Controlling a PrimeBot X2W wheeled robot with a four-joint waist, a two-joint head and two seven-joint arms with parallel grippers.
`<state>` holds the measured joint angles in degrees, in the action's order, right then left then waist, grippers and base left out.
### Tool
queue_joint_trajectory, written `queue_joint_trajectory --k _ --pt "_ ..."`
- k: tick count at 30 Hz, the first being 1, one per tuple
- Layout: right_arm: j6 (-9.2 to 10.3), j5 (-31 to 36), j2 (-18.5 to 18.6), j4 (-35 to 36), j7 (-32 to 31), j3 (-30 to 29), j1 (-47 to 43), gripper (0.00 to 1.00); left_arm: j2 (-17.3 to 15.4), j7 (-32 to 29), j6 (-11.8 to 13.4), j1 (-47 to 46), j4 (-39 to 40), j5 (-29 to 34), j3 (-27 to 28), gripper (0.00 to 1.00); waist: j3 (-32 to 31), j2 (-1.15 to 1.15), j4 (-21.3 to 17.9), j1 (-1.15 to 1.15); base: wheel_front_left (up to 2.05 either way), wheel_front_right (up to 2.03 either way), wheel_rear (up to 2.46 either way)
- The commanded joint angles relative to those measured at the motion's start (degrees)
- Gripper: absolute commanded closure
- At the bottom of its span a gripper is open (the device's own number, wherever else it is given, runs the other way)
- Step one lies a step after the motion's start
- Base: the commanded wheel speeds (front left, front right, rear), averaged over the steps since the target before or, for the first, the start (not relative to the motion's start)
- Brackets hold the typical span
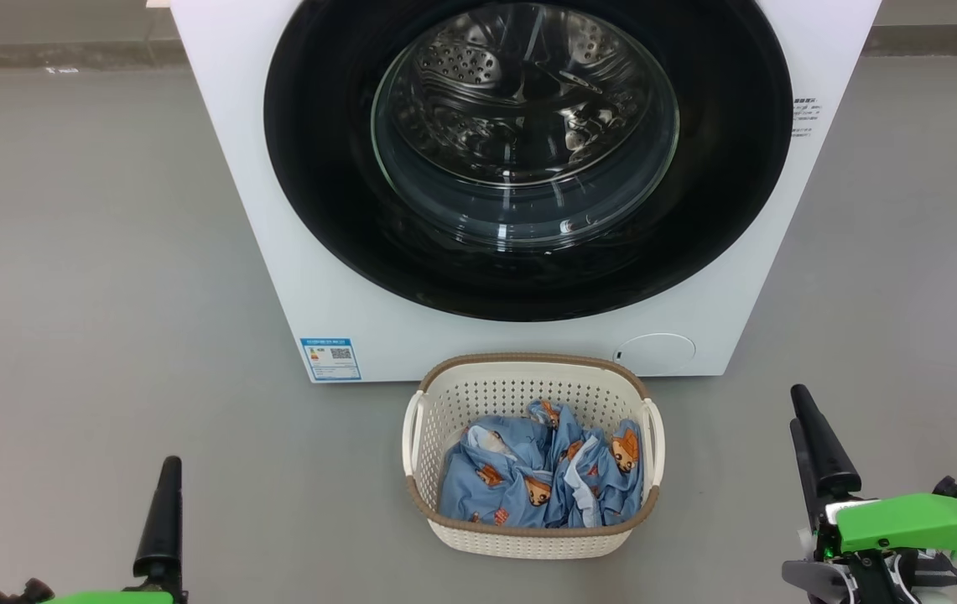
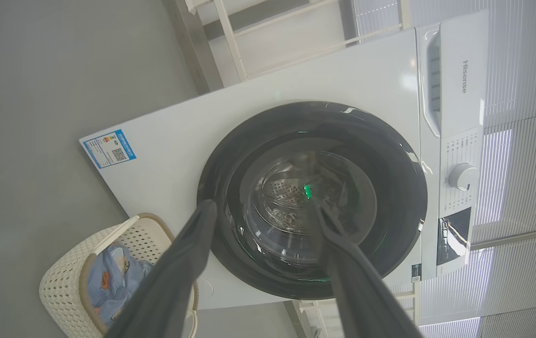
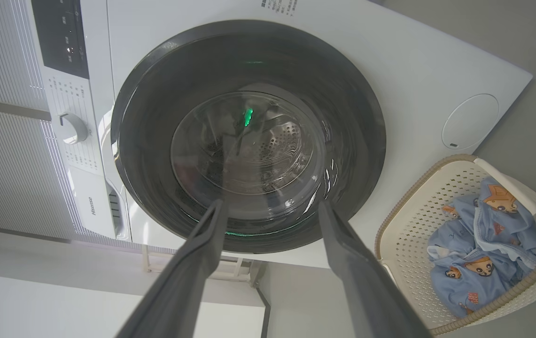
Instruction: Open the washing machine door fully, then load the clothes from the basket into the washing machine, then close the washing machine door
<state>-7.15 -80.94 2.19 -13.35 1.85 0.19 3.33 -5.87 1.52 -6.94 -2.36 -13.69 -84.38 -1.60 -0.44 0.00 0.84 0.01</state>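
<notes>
Door (image 1: 319,168), round glossy black, shut, facing fingertips. Cream perforated basket (image 1: 528,541) between grippers, long axis crosswise. Left gripper (image 2: 262,209), right gripper (image 3: 271,205) aimed at door, fingers apart, empty.

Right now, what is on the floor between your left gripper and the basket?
Nothing. In the head view, the grey floor between the left gripper and the basket is bare.

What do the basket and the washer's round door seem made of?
The basket looks like matte cream plastic, moulded with small holes, brown woven-look rim. The washing machine door seems glossy black plastic around clear glass, judging by reflections.
</notes>
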Motion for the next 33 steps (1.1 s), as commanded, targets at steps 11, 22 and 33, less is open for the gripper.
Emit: queue_joint_trajectory --k 11,22,33 --pt "-0.19 9.9 0.8 1.2 2.2 2.4 4.2 0.0 -1.8 2.2 -0.3 -3.2 2.2 8.7 -0.4 0.0 -0.2 0.0 0.1 0.0 0.0 0.0 0.0" --pt "-0.22 21.8 1.1 -0.6 4.0 3.9 5.1 0.0 -2.1 4.1 -0.2 -4.2 -1.3 19.6 -0.7 0.0 -0.6 0.0 0.2 0.0 0.0 0.0 0.0" --pt "-0.24 33.3 0.8 -2.7 5.8 5.0 6.4 0.0 -2.5 5.9 0.0 -5.2 -2.7 30.2 -1.3 0.0 -0.6 0.0 0.4 0.0 0.0 0.0 0.0"
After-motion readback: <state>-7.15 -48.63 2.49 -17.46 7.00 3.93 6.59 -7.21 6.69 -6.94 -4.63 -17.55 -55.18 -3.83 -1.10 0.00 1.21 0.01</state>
